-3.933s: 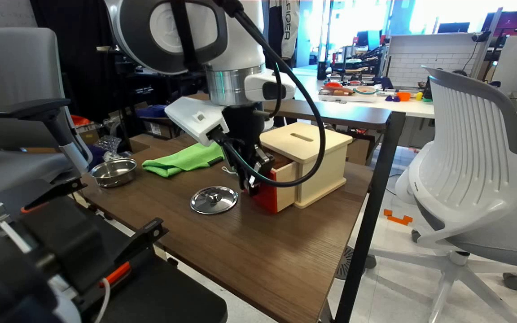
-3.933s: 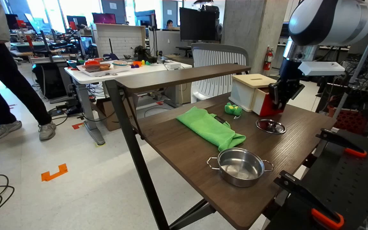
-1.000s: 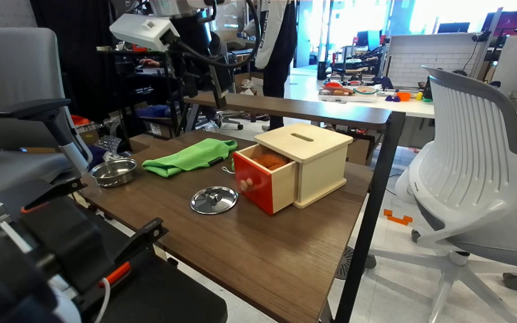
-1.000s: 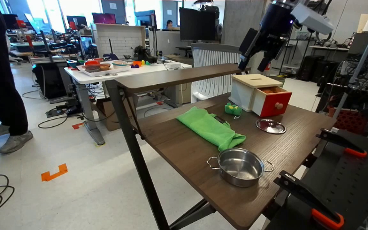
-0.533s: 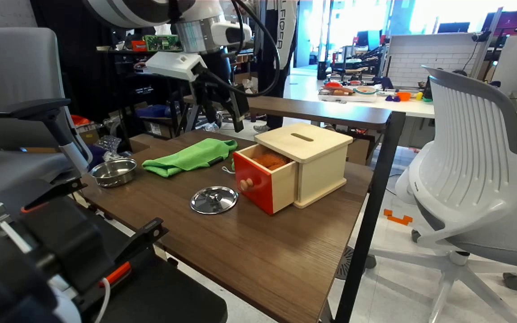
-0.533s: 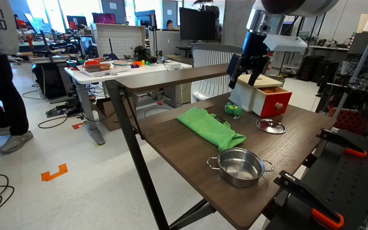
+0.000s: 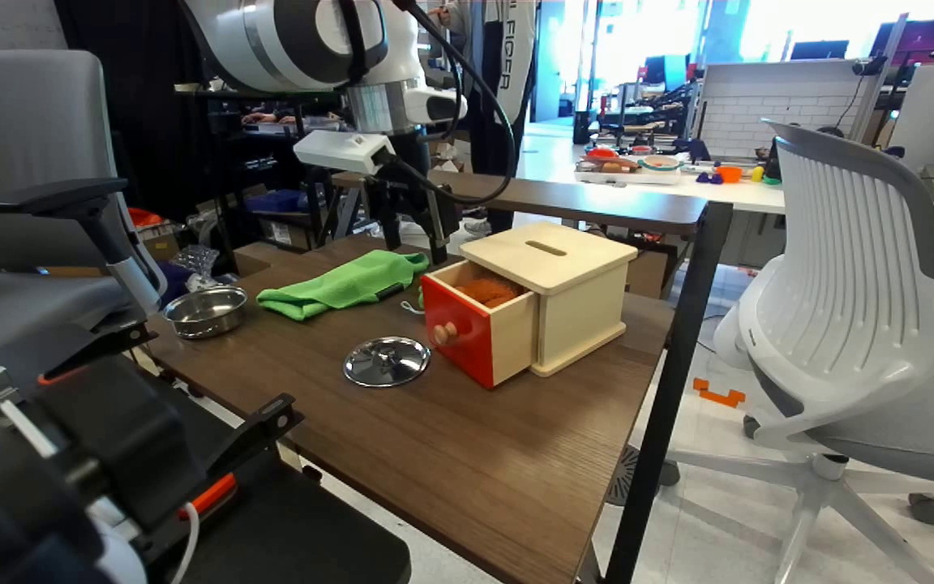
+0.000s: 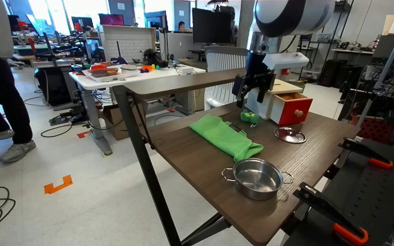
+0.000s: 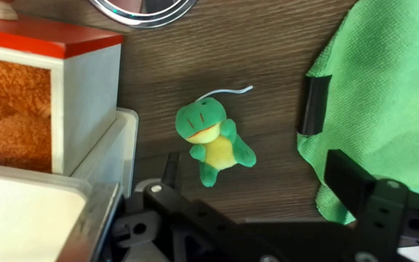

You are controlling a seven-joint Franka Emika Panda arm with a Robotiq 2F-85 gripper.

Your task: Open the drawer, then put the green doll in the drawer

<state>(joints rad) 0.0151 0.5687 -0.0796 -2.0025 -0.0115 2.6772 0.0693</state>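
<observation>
The drawer (image 7: 459,337) stands pulled out of the pale wooden box (image 7: 580,292), its red front and round knob facing outward; fuzzy orange stuff (image 9: 13,116) lies inside. On the table beside the box rests the green doll (image 9: 216,145), yellow-bellied, belly up, with a white string. In an exterior view the doll (image 8: 249,117) shows whole; elsewhere the drawer nearly hides it. Above the doll hangs my gripper (image 8: 250,100), pointing down and open, nothing between its fingers. In the wrist view the gripper (image 9: 254,156) has one finger towards the box and one over the green cloth's edge.
A folded green cloth (image 8: 226,136) lies beside the doll. The shiny lid (image 8: 290,135) sits before the drawer, and a steel pot (image 8: 258,179) stands near the table's corner. A raised shelf (image 8: 197,82) runs along the table's far side.
Earlier my gripper was at the drawer's front; it then rose away and has come down beside the box, over the doll. Drawer, doll, cloth, lid and pot have stayed put.
</observation>
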